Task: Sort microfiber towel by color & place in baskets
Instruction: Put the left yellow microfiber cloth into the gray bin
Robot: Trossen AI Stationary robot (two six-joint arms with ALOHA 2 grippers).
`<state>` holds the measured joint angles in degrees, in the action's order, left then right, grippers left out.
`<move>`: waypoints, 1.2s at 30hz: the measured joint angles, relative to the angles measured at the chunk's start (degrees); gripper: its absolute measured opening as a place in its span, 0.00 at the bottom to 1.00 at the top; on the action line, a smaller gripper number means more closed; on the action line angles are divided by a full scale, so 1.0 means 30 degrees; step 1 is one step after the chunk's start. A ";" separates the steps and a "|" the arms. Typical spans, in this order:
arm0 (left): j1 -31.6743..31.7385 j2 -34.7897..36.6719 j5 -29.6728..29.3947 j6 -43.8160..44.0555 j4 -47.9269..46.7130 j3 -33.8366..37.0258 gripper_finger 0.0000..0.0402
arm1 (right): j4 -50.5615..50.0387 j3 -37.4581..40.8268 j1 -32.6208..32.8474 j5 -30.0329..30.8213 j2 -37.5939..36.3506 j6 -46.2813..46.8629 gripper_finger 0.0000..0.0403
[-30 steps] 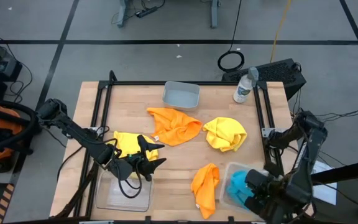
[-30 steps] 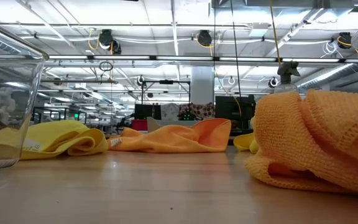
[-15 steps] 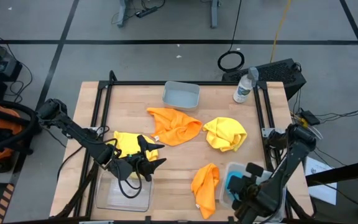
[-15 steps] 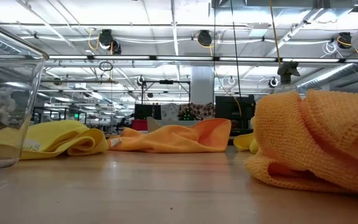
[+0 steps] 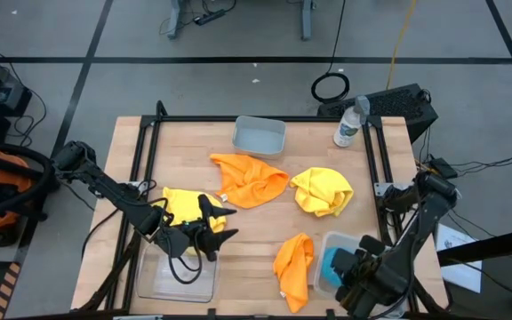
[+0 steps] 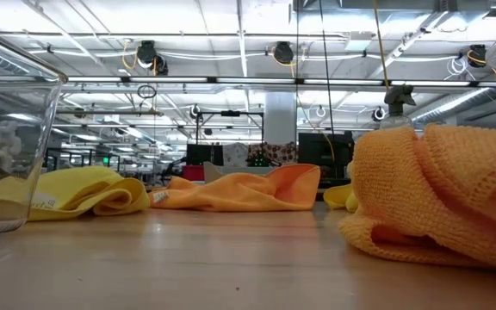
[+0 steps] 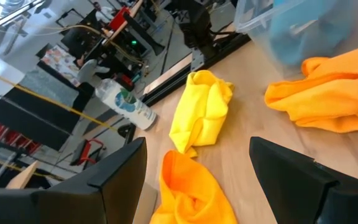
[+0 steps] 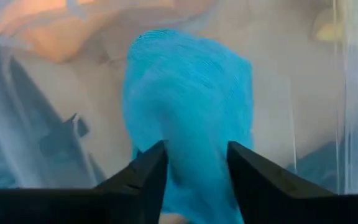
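Our right gripper (image 5: 349, 271) has moved down since a second ago, fingers now apart around the blue towel (image 8: 188, 112) in the near-right bin (image 5: 332, 242). Left gripper (image 5: 225, 224) hovers open by the yellow towel (image 5: 180, 206). The near orange towel (image 5: 293, 265) runs near-to-far on the desk (image 5: 185, 142).

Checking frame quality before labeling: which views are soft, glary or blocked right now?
High view: sharp, evenly lit. Low view: orange towel fills the right, basket wall distorts the left. Right wrist view: soft, blue towel very close between the right claw's fingers, streaky reflections on the clear bin wall. Left wrist view: tilted, background blurry, water bottle readable.
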<state>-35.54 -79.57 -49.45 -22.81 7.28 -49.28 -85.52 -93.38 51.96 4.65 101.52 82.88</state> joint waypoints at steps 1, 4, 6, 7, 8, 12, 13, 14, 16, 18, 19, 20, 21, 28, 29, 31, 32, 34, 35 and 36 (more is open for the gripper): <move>-0.0004 0.0000 0.0102 0.0000 0.0002 0.0000 0.72 | 0.0049 0.0000 0.0058 -0.0128 -0.0174 0.0120 0.44; -0.0004 0.0000 0.0610 0.0007 0.0011 0.0000 0.72 | 0.0407 0.0000 0.0104 -0.0158 -0.0570 0.0220 0.50; -0.0004 0.0000 0.0879 0.0000 0.0004 0.0000 0.72 | 0.0712 -0.0007 0.0104 0.0052 -0.0765 0.0279 0.52; -0.0004 0.0000 0.0929 0.0000 0.0004 0.0000 0.72 | 0.0856 -0.0007 0.0104 0.0279 -0.0808 0.0364 0.52; -0.0004 0.0000 0.0932 0.0000 0.0004 0.0000 0.72 | 0.1098 -0.0010 0.0104 0.0478 -0.0818 0.0376 0.52; -0.0004 0.0000 0.0932 0.0000 0.0004 0.0000 0.72 | 0.1997 -0.0015 0.0243 0.0208 -0.0811 0.0140 0.47; -0.0004 0.0000 0.0932 0.0000 0.0004 0.0000 0.72 | 0.2001 -0.0015 0.0271 -0.0055 -0.0811 0.0152 0.44; -0.0004 0.0000 0.0932 0.0000 -0.0003 0.0000 0.72 | 0.1992 -0.0015 0.0352 -0.0217 -0.0823 0.0176 0.40; -0.0004 0.0000 0.0932 0.0000 -0.0003 0.0000 0.72 | 0.1995 -0.0015 0.0542 -0.0131 -0.0853 0.0211 0.32; 0.0015 0.0000 0.0932 -0.0004 -0.0003 0.0000 0.72 | 0.1999 -0.0015 0.0614 -0.0040 -0.0884 0.0193 0.22; 0.0043 0.0000 0.0935 -0.0004 -0.0003 0.0000 0.72 | 0.1999 -0.0015 0.0606 -0.0039 -0.0871 0.0219 0.17; 0.0083 0.0000 0.0932 0.0000 -0.0003 0.0000 0.72 | 0.2024 -0.0022 0.0592 -0.0025 -0.0782 0.0262 0.12; 0.0133 0.0000 0.0932 0.0000 -0.0003 0.0000 0.72 | 0.2049 -0.0022 0.0592 -0.0004 -0.0669 0.0265 0.07; 0.0411 0.0000 0.0932 0.0015 -0.0003 0.0000 0.72 | 0.3977 0.2115 0.0577 -0.0171 -0.0221 -0.0065 0.04; 0.0418 0.0000 0.0932 0.0015 -0.0003 0.0000 0.72 | 0.4163 0.2468 0.0583 -0.0181 -0.0221 -0.0070 0.04; 0.0426 0.0000 0.0932 0.0022 -0.0010 0.0000 0.72 | 0.4320 0.3121 0.0573 -0.0200 -0.0221 -0.0004 0.02; 0.0426 0.0000 0.0932 0.0022 -0.0009 0.0000 0.72 | 0.4442 0.3393 0.0552 -0.0218 -0.0221 0.0025 0.01; 0.0426 0.0000 0.0932 0.0022 -0.0003 0.0000 0.72 | 0.4683 0.3915 0.0512 -0.0239 -0.0221 0.0013 0.01; 0.0426 0.0000 0.0932 0.0022 -0.0010 0.0000 0.72 | 0.4880 0.4187 0.0491 -0.0238 -0.0221 -0.0039 0.01; 0.0426 0.0000 0.0932 0.0027 -0.0003 0.0000 0.72 | 0.5248 0.4441 0.0451 -0.0242 -0.0221 -0.0137 0.01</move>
<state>-34.26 -79.57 -46.65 -22.73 7.27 -49.28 -69.78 -80.06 53.31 3.93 100.86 82.47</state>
